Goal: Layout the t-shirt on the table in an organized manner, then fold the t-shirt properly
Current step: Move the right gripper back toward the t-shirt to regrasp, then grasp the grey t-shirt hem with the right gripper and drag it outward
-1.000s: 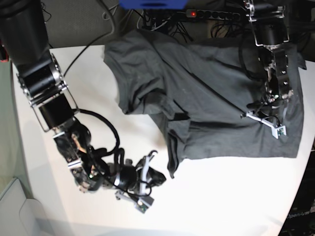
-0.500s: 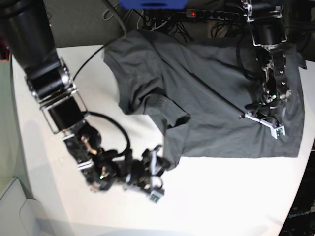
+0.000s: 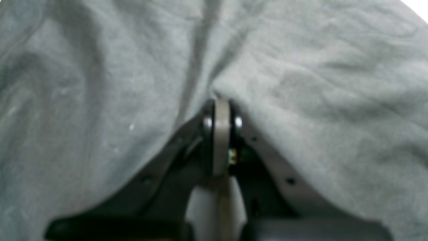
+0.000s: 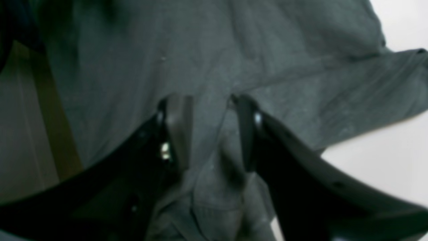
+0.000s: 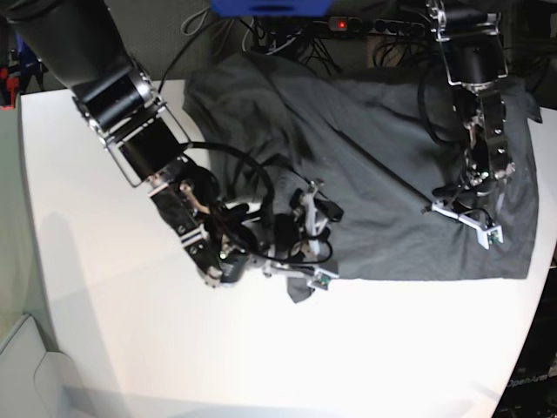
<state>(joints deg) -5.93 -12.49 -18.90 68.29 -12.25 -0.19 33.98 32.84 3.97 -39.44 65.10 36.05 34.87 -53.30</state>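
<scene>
From the left wrist, your left pincer (image 3: 219,110) is clamped tight on a raised ridge of the t-shirt (image 3: 317,83), with cloth draping off both sides.

From the right wrist, your right pincer (image 4: 209,110) stands partly open over the shirt, cloth lying between the fingers but not gripped.

From the base view, that right pincer (image 5: 305,218) has swung in from the bare bench (image 5: 392,348) a second ago and has let go, so the near sleeve now lies bunched under it. Layout isn't finished: the t-shirt (image 5: 392,131) lies across the far side of the bench, its left side still crumpled.
</scene>
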